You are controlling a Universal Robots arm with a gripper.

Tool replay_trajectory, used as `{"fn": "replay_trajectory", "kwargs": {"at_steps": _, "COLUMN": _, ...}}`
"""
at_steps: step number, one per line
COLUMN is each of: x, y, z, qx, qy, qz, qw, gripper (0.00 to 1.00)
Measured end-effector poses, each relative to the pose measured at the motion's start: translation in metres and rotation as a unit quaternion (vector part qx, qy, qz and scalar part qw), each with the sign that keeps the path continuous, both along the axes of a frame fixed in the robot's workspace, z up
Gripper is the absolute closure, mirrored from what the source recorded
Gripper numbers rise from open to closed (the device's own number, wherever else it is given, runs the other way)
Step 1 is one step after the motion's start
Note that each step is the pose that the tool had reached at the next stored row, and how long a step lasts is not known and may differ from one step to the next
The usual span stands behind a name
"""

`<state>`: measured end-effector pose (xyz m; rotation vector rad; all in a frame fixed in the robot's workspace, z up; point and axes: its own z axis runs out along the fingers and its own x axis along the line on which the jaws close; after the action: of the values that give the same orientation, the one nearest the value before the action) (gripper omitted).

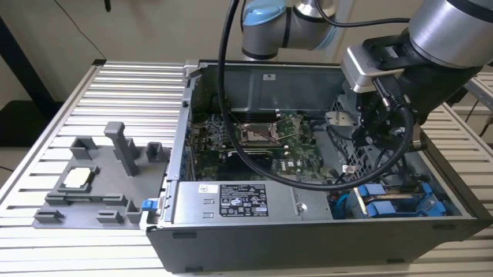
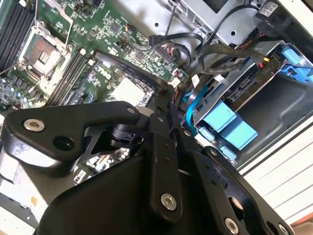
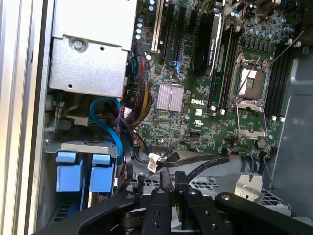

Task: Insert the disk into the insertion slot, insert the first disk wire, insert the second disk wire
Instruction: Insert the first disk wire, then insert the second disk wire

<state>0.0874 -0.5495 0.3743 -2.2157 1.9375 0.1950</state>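
The disk, a drive in a blue frame, sits in the grey sheet-metal insertion slot at the case's corner, at the exterior view's right. Both wrist views show its blue tabs. A blue wire curves beside the drive's end. My gripper hangs inside the case just above and beside the drive. Its black fingers stand close together on the end of a flat black wire that runs across the green board. My gripper looks shut on that wire.
The green circuit board with its square socket fills the case floor. A grey power-supply box stands beside the drive bay. A thick black cable loops over the case. A grey fixture tray lies on the slatted table at the exterior view's left.
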Motion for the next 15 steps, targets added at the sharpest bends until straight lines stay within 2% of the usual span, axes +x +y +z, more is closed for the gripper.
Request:
{"fn": "replay_trajectory", "kwargs": {"at_steps": 4, "x": 0.0014, "y": -0.0003, "z": -0.0002, "qx": -0.0002, "qy": 0.0000, "qz": 0.000, "qw": 1.0000, "gripper": 0.84}}
{"fn": "replay_trajectory", "kwargs": {"at_steps": 7, "x": 0.0072, "y": -0.0027, "z": -0.0001, "qx": -0.0009, "qy": 0.0023, "qz": 0.000, "qw": 1.0000, "gripper": 0.84}}
{"fn": "replay_trajectory", "kwargs": {"at_steps": 15, "x": 0.0143, "y": -0.0140, "z": 0.0000, "qx": -0.0056, "qy": 0.0043, "qz": 0.000, "qw": 1.0000, "gripper": 0.84}}
